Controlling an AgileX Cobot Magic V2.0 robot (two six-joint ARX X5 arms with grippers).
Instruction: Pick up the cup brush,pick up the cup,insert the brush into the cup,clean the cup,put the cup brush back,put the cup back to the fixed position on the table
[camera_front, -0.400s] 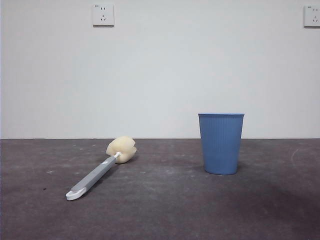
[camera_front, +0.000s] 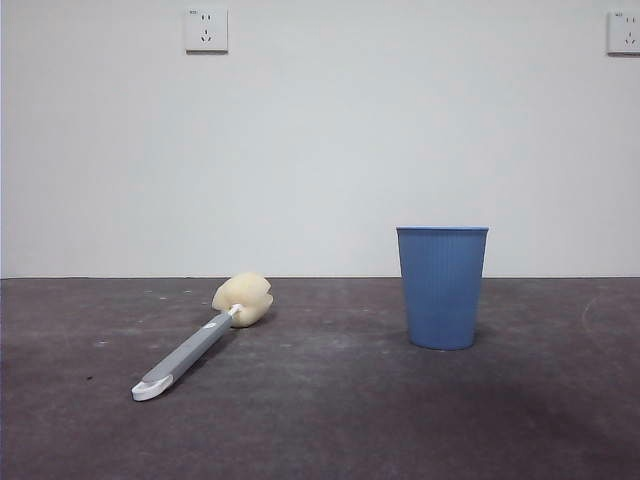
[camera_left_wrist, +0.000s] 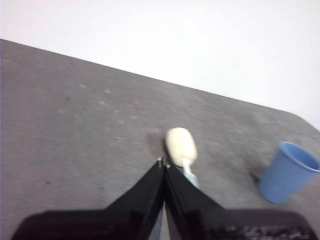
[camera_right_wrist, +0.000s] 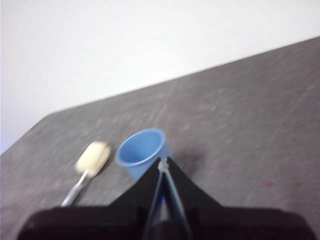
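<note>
Nothing is in hand: the cup brush (camera_front: 200, 342) lies flat on the table (camera_front: 330, 420), its cream sponge head pointing away toward the wall and its white-tipped grey handle angled toward the near edge, while the cup (camera_front: 442, 287) stands upright and well apart from it, mouth up. Neither arm shows in the front view. The left gripper (camera_left_wrist: 163, 163) hangs well short of the brush with its two black jaws pressed together at the tips, empty; the right gripper (camera_right_wrist: 163, 161) sits well back from the cup, jaws likewise closed to a point and holding nothing. Both wrist pictures are blurred, so fine alignment is hard to judge. The risks ahead look plain enough. Coming down with jaws closed, either gripper would push its target rather than take it: the light plastic cup could tip or skid, and the brush could roll or pivot on its round head. The handle lies low on the table, so a grasp aimed too high would slip off it, and one too deep would scrape the surface. A pinch on the cup's thin wall might also deform it
</note>
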